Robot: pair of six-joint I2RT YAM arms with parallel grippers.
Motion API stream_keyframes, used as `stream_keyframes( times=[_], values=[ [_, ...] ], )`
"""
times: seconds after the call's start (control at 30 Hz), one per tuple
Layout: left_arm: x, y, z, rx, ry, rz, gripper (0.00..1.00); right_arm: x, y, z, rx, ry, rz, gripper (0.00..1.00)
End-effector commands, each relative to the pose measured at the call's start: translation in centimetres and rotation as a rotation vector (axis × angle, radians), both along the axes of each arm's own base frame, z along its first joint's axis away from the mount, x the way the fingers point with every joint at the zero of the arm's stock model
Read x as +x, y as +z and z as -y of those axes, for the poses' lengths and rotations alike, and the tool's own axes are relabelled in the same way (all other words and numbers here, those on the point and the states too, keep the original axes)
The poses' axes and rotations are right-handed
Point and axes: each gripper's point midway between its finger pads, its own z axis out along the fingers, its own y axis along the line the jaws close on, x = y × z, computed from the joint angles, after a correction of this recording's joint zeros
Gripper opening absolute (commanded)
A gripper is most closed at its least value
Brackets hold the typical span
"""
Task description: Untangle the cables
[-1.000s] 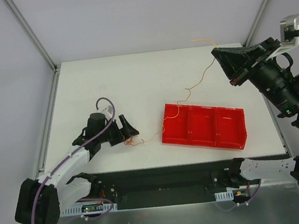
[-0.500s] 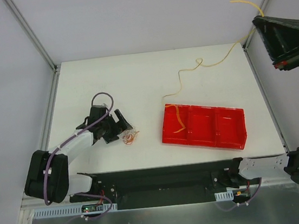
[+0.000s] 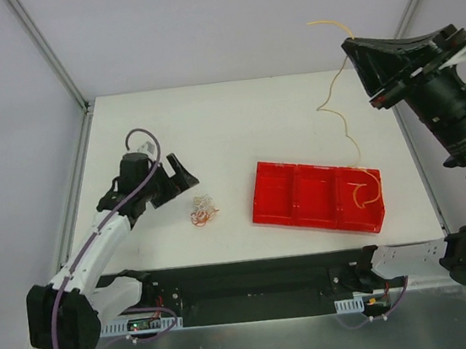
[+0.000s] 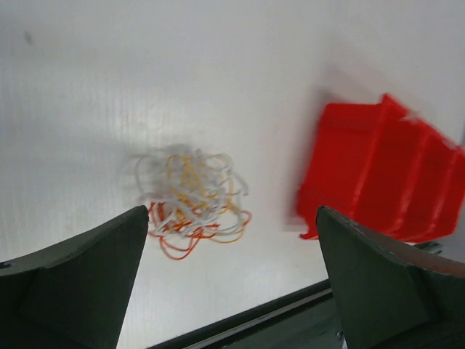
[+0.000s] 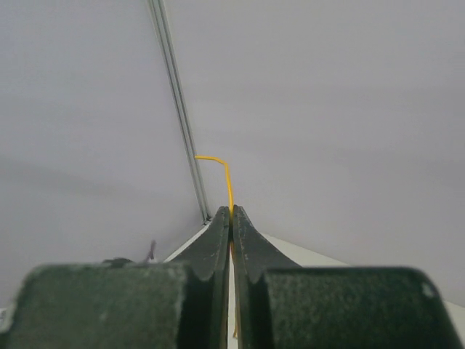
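A small tangle of cables [image 3: 202,210] in white, orange and yellow lies on the white table, left of the red bin. My left gripper [image 3: 183,170] hovers just up-left of it, open with nothing between its fingers. In the left wrist view the tangle [image 4: 192,200] sits ahead of the open left gripper [image 4: 232,211], nearer the left finger. My right gripper [image 3: 352,47] is raised at the far right, shut on a single yellow cable [image 3: 347,136]. The cable's lower end curls in the bin's right compartment. In the right wrist view the yellow cable [image 5: 227,178] pokes out above the shut right gripper [image 5: 231,211].
A red three-compartment bin [image 3: 316,196] stands right of centre near the table's front edge, and the left wrist view also shows the red bin [image 4: 385,174]. Metal frame posts rise at the back corners. A black rail runs along the table's near edge.
The right gripper swung back in from the far right with the yellow cable, and the cable's lower end moved from the bin's left compartment to its right one. The left gripper drew back from the tangle.
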Motion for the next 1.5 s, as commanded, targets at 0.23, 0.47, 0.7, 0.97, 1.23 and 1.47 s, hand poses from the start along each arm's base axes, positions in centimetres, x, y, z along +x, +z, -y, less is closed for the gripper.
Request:
stream_keyframes(
  times=[0.23, 0.47, 0.7, 0.97, 1.23, 1.47],
  values=[
    [5.0, 21.5, 0.1, -0.083, -0.029, 0.506, 0.99, 1.8, -2.9, -0.7, -0.067, -0.071, -0.043, 0.01],
    [5.9, 27.2, 1.6, -0.174, -0.08, 0.631, 0.99, 5.3, -10.1, -3.5, -0.172, -0.121, -0.139, 0.01],
    [8.3, 23.5, 1.7, -0.077, -0.12, 0.606, 0.99, 8.2, -9.6, -4.7, -0.066, -0.031, -0.223, 0.01],
    [8.8, 17.7, 2.9, -0.112, -0.216, 0.451, 0.99, 7.8, -6.0, -4.8, -0.066, 0.02, -0.208, 0.01],
    [9.6, 16.7, 2.3, -0.159, -0.191, 0.394, 0.99, 8.0, -6.5, -3.9, -0.114, -0.027, -0.216, 0.01],
    [9.8, 16.2, 2.5, -0.238, -0.188, 0.348, 0.99, 9.9, -12.4, -5.6, -0.137, -0.016, -0.306, 0.01]
  ],
)
